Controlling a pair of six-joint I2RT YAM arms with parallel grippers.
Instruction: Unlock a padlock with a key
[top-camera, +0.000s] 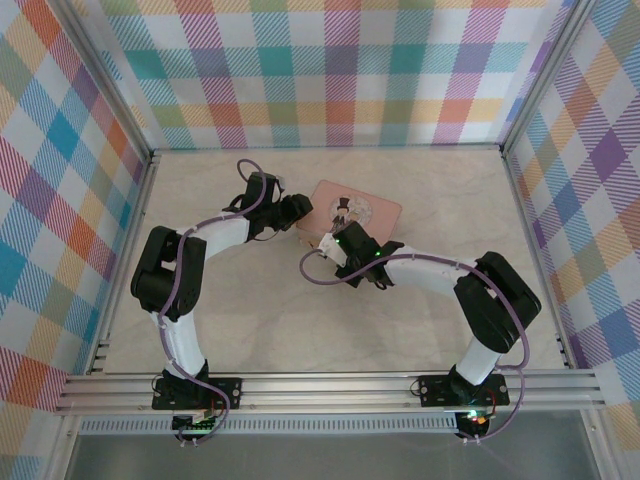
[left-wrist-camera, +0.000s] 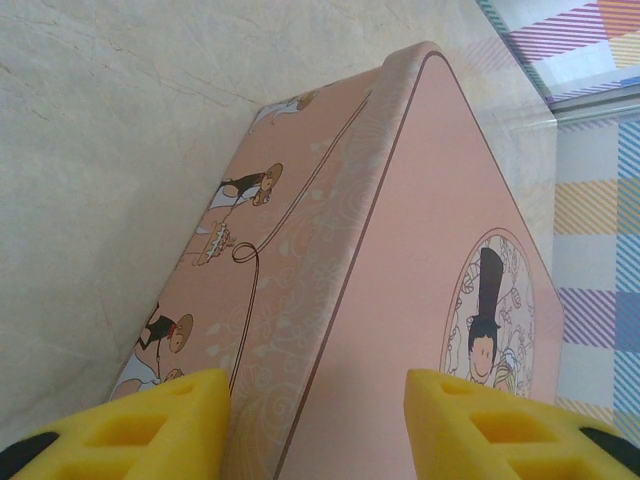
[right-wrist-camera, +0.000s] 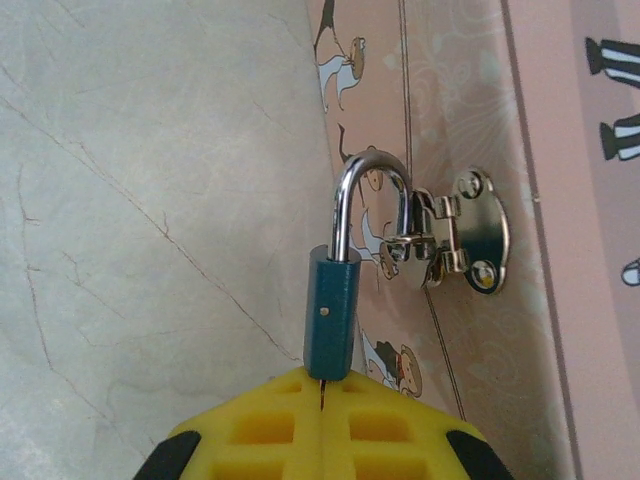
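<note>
Padlock hangs by its shackle from the pink tin's hasp. Right claw is pinched shut on a dark sliver at its base, seemingly the key. Left claw, half-spread, straddles the tin's corner, apparently clamping it steady for turning.

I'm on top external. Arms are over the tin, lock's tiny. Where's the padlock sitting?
Observer: From the right wrist: the padlock hangs by its shackle from the hasp on the pink tin, on its side wall.
Operator: Right gripper?
Observer: The right gripper is shut just under the lock body. A thin metal sliver, likely the key, runs from between its fingers up to the lock.
Operator: Left?
Observer: The left gripper straddles the tin's corner, fingers apart. Contact is unclear.
</note>
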